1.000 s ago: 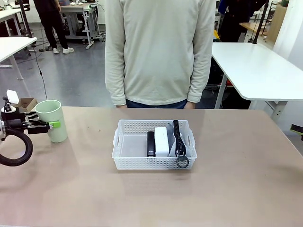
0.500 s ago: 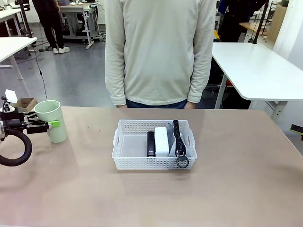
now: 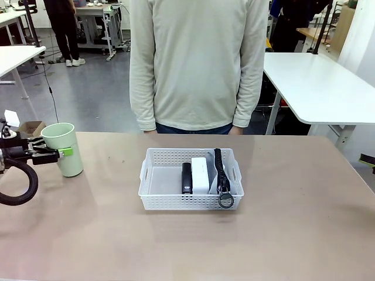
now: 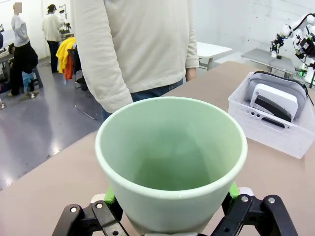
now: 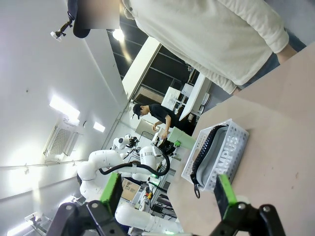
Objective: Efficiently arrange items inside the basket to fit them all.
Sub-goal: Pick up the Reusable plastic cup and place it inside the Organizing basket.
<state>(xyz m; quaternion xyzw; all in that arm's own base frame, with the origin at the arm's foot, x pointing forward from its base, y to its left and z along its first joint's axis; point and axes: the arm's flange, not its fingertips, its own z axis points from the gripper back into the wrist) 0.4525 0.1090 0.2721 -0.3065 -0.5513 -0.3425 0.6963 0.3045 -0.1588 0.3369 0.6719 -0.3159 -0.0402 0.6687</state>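
Observation:
The pale green cup (image 3: 63,158) stands upright at the table's far left, and my left gripper (image 3: 57,154) is shut on it. In the left wrist view the green pads (image 4: 109,194) press both sides of the cup (image 4: 172,152). The white basket (image 3: 153,193) sits at the table's middle. It holds the black stapler (image 3: 186,177), the white box (image 3: 200,174) and the grey pouch (image 3: 227,175), standing side by side in its right half. My right gripper (image 5: 167,194) is open with nothing between its fingers and looks at the basket (image 5: 210,183) and pouch (image 5: 224,147) from afar.
A person in a pale sweater (image 3: 196,64) stands at the far edge, behind the basket, with hands down. The basket's left half (image 3: 164,178) is bare. Open tabletop lies between the cup and the basket and all along the front.
My left gripper and the cup have hardly moved. The basket and its contents have not moved.

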